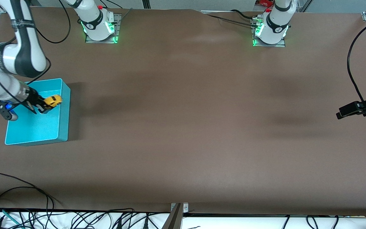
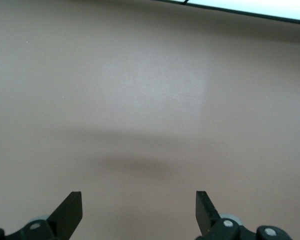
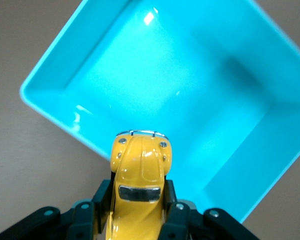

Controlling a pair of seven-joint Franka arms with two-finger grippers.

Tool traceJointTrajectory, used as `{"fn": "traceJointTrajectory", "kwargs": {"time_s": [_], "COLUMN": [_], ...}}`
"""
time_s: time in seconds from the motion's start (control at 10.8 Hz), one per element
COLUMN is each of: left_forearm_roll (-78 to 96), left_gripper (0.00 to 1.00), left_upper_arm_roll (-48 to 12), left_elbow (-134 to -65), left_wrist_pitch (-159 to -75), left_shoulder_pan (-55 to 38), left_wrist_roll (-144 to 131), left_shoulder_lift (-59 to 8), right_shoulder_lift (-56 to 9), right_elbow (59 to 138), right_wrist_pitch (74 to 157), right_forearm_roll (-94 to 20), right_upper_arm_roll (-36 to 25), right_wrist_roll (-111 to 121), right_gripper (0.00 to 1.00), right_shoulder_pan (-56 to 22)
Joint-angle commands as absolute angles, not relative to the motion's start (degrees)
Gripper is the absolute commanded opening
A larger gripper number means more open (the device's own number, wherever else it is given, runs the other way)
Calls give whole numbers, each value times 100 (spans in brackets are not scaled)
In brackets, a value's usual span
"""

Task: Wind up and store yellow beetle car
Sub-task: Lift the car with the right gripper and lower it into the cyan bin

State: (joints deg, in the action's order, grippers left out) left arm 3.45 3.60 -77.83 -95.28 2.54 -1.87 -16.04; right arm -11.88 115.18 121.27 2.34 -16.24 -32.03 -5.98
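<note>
The right gripper [image 1: 44, 106] hangs in the air over the open turquoise plastic bin [image 1: 63, 127] at the right arm's end of the brown table [image 1: 183, 127], its two dark fingers [image 3: 171, 207] closed tight on the sides of the small rounded yellow beetle car [image 1: 52, 101] — the toy is clamped between them and clear of the bin's floor. In the right wrist view the yellow beetle car [image 3: 140, 180] points out from the jaws, its dark window and chrome bumper showing, with the turquoise bin [image 3: 50, 107] spread open beneath it and nothing lying inside. The left arm waits at its own end of the table; the left gripper [image 1: 348, 110] is held above bare tabletop near the table's edge. From the left wrist view the left gripper [image 2: 139, 212] has its jaws spread wide apart — the two dark fingertips [image 2: 70, 210] stand well separated with only the brown surface [image 2: 150, 100] between them, gripping nothing.
</note>
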Motion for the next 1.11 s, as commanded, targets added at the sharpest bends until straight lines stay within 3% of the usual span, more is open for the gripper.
{"fn": "traceJointTrajectory", "kwargs": {"time_s": [0.0, 0.74, 0.83, 0.93, 1.02], "left_forearm_roll": [457, 457, 474, 475, 475], "left_gripper": [100, 100, 100, 100, 100], "left_upper_arm_roll": [431, 422, 422, 422, 422], "left_elbow": [-7875, -7945, -7945, -7963, -7980], "left_wrist_pitch": [-9580, -9527, -9519, -9527, -9519], "left_shoulder_pan": [272, 246, 272, 264, 255], "left_wrist_roll": [-105, -97, -79, -88, -79], "left_shoulder_lift": [-1415, -1477, -1477, -1477, -1477], "right_shoulder_lift": [-1694, -2952, -3049, -3032, -2997], "right_elbow": [11155, 11337, 11338, 11320, 11312], "right_wrist_pitch": [12085, 13155, 13227, 13210, 13184], "right_forearm_roll": [167, 141, 141, 141, 141], "right_upper_arm_roll": [-1784, -1775, -1775, -1775, -1775], "right_wrist_roll": [-1632, 928, 1158, 1186, 1178], "right_gripper": [13, 21, 36, 62, 80], "right_shoulder_pan": [-353, 26, 18, 18, 18]}}
